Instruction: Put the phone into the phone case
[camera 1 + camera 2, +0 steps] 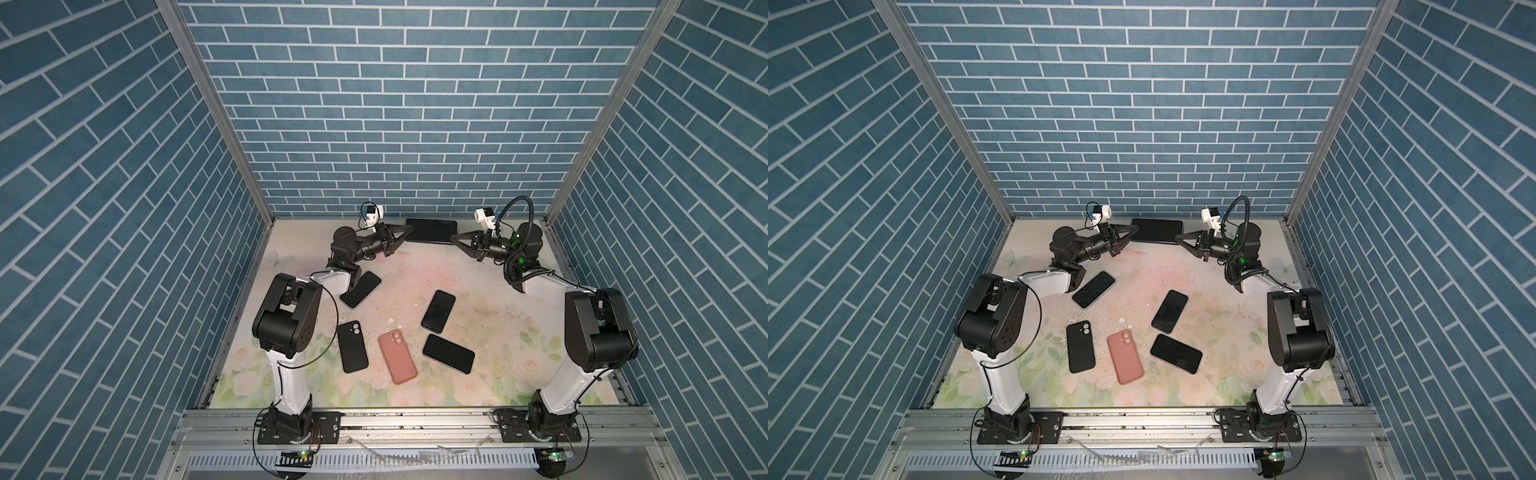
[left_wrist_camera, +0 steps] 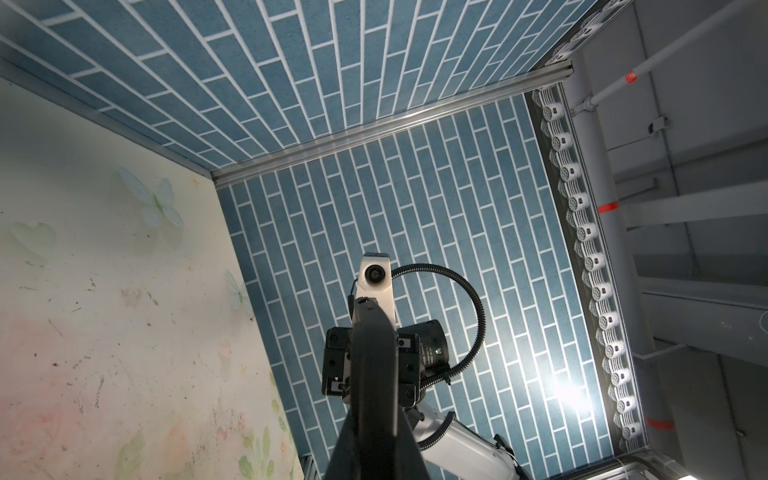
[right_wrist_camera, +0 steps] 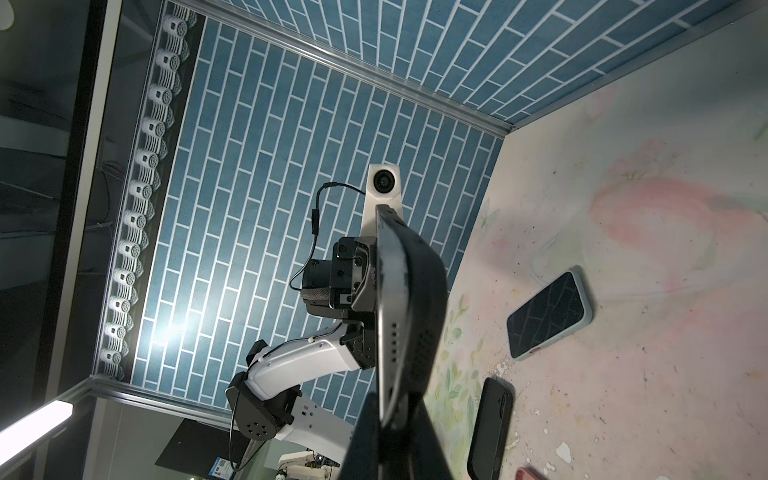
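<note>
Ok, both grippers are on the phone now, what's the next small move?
Probably hold firm with the left gripper and have the right gripper press the case toward the phone: both are shut on its ends, and the case seems to bow away from the phone's edge.

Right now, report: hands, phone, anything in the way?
Both shut on the black phone, left hand and right hand, holding it aloft between them. Its black case looks partly on, not sure. Nothing in the way.

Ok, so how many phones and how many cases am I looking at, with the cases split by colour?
Phones lying flat: 3
Held phone: 1
Black cases: 2
Pink case: 1
Total: 7
</note>
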{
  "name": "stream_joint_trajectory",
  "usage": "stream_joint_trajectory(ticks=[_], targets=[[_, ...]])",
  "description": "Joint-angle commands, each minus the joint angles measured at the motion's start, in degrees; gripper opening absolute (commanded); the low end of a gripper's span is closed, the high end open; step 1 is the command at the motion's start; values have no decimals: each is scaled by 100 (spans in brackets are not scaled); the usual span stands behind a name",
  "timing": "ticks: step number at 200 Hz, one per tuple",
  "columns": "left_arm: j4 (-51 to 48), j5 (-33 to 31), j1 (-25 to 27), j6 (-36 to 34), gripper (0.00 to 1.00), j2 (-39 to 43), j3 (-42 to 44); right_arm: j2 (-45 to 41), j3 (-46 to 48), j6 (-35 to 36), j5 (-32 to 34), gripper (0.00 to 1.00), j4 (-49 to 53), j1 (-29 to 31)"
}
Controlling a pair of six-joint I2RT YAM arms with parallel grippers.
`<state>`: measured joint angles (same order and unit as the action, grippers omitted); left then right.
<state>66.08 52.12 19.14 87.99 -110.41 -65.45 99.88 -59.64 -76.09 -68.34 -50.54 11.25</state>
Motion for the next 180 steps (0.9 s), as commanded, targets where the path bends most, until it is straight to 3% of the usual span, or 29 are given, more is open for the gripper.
stream_joint_trajectory(ticks=[1,28,53,142,180], targets=[[412,46,36,-20,0,63,-283,-109,-207,778,-22,23,705,18],[325,152,79,-123,0,140,-275,-232,-496,1308,82,43,1349,-51],[238,212,159,-244,0,190,-193,-222,-850,1369,128,47,1538,-120],[282,124,303,-342,0,204,67,-126,-1131,1391,218,41,1688,-34],[329,127,304,-328,0,185,76,-93,-1033,1402,299,28,1659,-18]])
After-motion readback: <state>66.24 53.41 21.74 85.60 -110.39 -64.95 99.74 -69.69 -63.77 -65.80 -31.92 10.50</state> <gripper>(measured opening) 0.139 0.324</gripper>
